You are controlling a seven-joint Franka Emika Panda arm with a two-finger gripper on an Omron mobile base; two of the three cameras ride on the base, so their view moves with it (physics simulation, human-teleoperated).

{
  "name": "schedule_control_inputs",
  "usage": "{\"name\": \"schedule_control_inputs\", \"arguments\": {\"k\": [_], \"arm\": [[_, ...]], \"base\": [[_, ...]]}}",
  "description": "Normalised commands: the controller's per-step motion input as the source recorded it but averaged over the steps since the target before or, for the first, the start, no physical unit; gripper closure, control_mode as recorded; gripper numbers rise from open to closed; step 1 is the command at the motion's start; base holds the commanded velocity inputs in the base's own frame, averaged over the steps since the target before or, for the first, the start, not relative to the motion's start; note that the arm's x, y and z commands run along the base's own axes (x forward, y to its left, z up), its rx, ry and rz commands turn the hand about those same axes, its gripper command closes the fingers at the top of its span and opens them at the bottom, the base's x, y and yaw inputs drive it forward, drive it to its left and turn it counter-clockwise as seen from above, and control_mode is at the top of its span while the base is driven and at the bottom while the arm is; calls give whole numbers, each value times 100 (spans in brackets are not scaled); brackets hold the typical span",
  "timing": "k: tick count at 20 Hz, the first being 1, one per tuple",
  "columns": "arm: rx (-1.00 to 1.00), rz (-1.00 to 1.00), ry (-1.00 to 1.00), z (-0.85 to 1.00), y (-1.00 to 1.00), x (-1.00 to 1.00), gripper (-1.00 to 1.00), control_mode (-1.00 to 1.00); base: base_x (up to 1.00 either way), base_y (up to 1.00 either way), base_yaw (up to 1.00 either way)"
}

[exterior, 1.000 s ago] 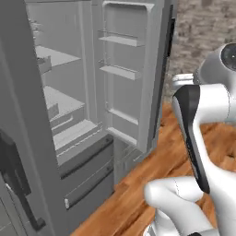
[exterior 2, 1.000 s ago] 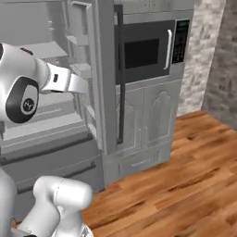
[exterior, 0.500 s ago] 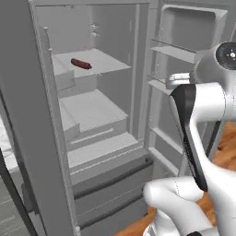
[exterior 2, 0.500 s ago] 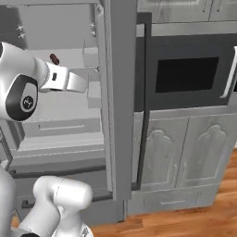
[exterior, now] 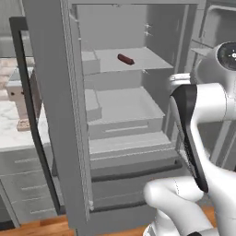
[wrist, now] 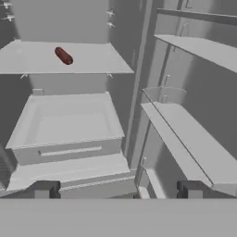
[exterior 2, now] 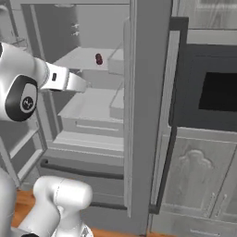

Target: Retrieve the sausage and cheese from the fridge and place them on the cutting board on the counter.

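The fridge [exterior: 124, 138] stands with both doors swung wide, its grey interior facing the robot; the sausage [exterior: 125, 59] lies alone on the upper shelf [exterior: 147, 62], a short dark reddish-brown cylinder set at a slant, toward the middle of the shelf and well back from its front edge. In the right base view the sausage [exterior 2: 98, 59] shows end-on on the same shelf; in the hand view it [wrist: 63, 56] sits upper left, angled across the shelf. Below the shelf sits a wide crisper drawer [wrist: 65, 125] — pushed in, with a long pale handle slot on its front. The claw [wrist: 118, 190] hangs in front of the open compartment, low and well apart from the sausage; its two dark fingertips [wrist: 42, 190] stand spread wide with nothing between them. At the left of the left base view, past the open left door [exterior: 55, 115], a strip of the white marble tabletop [exterior: 14, 133] shows over grey drawer fronts — a large pinkish-beige appliance rests on it, too unclear to name.
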Motion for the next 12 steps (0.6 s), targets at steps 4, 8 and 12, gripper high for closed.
{"name": "schedule_control_inputs", "arguments": {"k": [4,8,12], "arm": [[0,0,0,0,0,0,-100,100],[0,0,0,0,0,0,-100,100],[0,0,0,0,0,0,-100,100]], "base": [[33,-3,43],[61,-1,26],[72,-14,7]]}}
